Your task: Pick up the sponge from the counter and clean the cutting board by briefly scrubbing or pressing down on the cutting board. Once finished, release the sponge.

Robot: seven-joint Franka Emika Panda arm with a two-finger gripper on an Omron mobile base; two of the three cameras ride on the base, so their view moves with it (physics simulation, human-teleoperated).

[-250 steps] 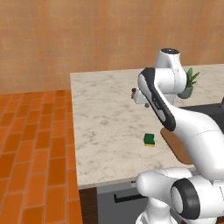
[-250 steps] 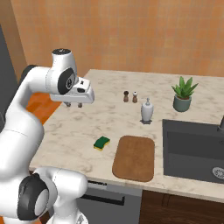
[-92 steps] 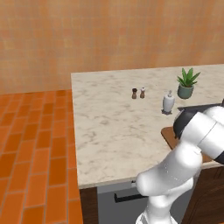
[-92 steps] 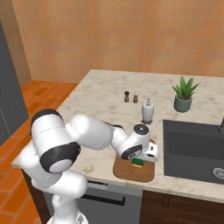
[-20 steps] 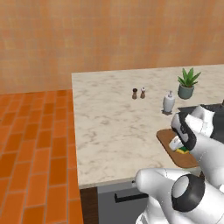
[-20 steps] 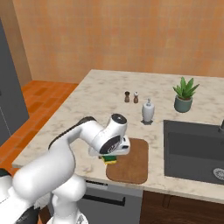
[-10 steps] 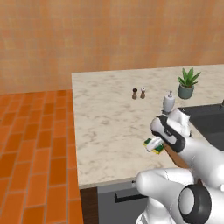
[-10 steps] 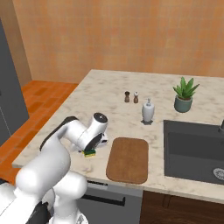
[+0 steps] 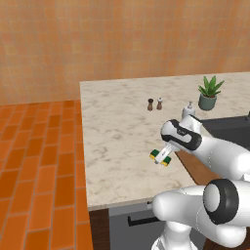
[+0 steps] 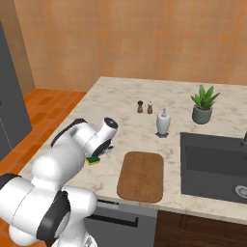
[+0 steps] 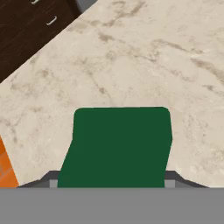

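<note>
Sponge [image 9: 160,157] sits between the fingers of the gripper [image 9: 163,155], carried above the counter [image 9: 117,132] to the left of the cutting board [image 10: 141,175] and clear of it. Judged from this, pickup is done; whether any scrub has been made cannot be read from the bare board, and the release is outstanding. In the right base view the sponge [image 10: 93,160] is partly covered by the arm, so contact with the counter cannot be confirmed there. In the hand view its green top [image 11: 119,146] shows between the fingertips; the jaws appear clamped on it. Further right, the sink [image 10: 217,169] is cut off at the frame edge.
</note>
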